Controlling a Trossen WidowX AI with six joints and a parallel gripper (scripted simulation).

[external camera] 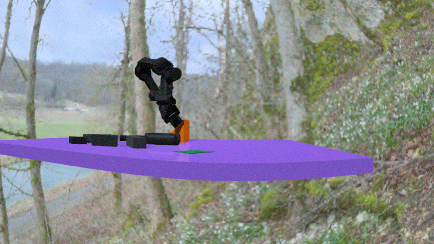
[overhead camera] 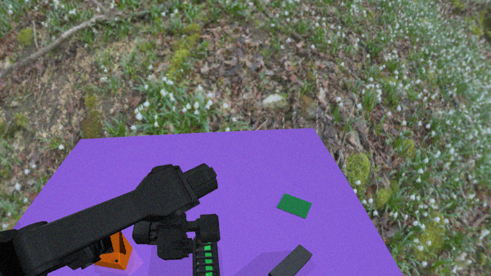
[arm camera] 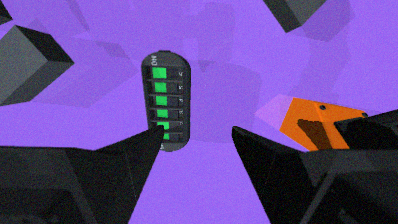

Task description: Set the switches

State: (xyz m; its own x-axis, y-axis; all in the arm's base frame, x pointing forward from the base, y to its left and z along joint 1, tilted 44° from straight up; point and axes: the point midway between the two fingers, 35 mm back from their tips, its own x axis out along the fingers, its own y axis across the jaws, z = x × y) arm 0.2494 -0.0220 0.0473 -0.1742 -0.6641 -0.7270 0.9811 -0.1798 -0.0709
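Wrist view only: pincer (arm camera: 198,129) spread wide, controller unit's (arm camera: 185,105) ON lettering visible.

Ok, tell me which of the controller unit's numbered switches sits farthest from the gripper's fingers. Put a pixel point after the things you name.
The switch (arm camera: 167,73) right beside the "ON" marking on the controller unit (arm camera: 185,107): it ends the row, while the opposite end switch lies beside a fingertip.
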